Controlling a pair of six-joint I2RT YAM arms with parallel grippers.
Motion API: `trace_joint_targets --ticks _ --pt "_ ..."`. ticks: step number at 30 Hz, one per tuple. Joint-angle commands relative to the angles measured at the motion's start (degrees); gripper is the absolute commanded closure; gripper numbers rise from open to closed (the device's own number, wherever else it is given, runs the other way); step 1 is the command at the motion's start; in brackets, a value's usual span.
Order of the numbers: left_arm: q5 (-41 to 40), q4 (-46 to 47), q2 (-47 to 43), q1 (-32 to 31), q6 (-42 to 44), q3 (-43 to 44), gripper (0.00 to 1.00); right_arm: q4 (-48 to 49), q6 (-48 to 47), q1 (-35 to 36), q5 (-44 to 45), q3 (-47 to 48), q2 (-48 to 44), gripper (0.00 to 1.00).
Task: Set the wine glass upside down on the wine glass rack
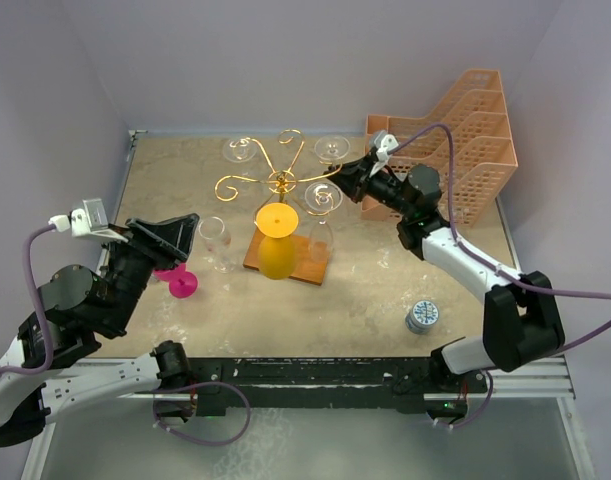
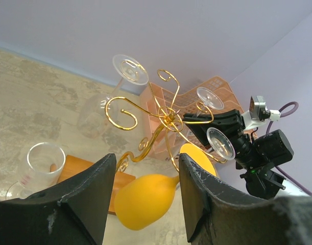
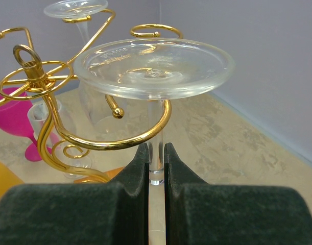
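Observation:
The gold wire wine glass rack (image 1: 281, 182) stands on its brown wooden base (image 1: 305, 262) in mid-table. A clear wine glass (image 3: 153, 67) hangs upside down, its round foot just above a gold curl of the rack (image 3: 115, 140). My right gripper (image 3: 156, 153) is shut on that glass's stem, right beside the rack's right arm (image 1: 323, 197). My left gripper (image 1: 180, 235) hovers open and empty left of the rack. A yellow wine glass (image 2: 145, 199) hangs upside down from the rack's near arm. Two more clear glasses (image 1: 243, 150) (image 1: 332, 148) hang at the back left and front right.
A pink glass (image 1: 180, 283) stands under my left arm. An upright clear glass (image 1: 215, 243) stands between it and the base. The peach lattice tray stack (image 1: 465, 140) fills the back right corner. A small round tin (image 1: 422, 316) sits at the front right.

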Motion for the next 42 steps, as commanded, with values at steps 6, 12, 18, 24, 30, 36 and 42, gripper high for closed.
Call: trace_joint_targets --ticks 6,12,18,24,30,36,42 --pt "-1.1 0.42 -0.14 -0.08 0.1 0.82 0.5 0.82 -1.43 0.06 -5.27 5.47 1.79 0.91" --pt "-1.06 0.27 -0.19 -0.1 0.17 0.84 0.5 0.72 -1.72 0.19 -6.92 5.75 2.7 0.89" --pt "-1.39 -0.08 -0.24 -0.08 -0.02 0.57 0.5 1.52 -1.42 0.32 -6.31 4.53 2.79 0.86" --pt "-1.54 -0.41 0.08 -0.11 -0.13 0.32 0.5 2.27 0.56 0.3 -4.74 4.51 2.62 0.73" --pt "-1.64 -0.77 0.05 -0.08 -0.32 0.28 0.5 4.29 1.48 0.28 -3.95 2.82 1.26 0.64" --pt "-2.01 -0.94 0.12 -0.08 -0.27 -0.02 0.5 4.96 1.93 0.27 -3.03 1.25 -0.61 0.57" --pt "-2.37 -0.97 0.66 -0.08 -0.66 -1.04 0.49 4.5 2.85 0.24 -0.59 -3.57 -4.38 0.48"
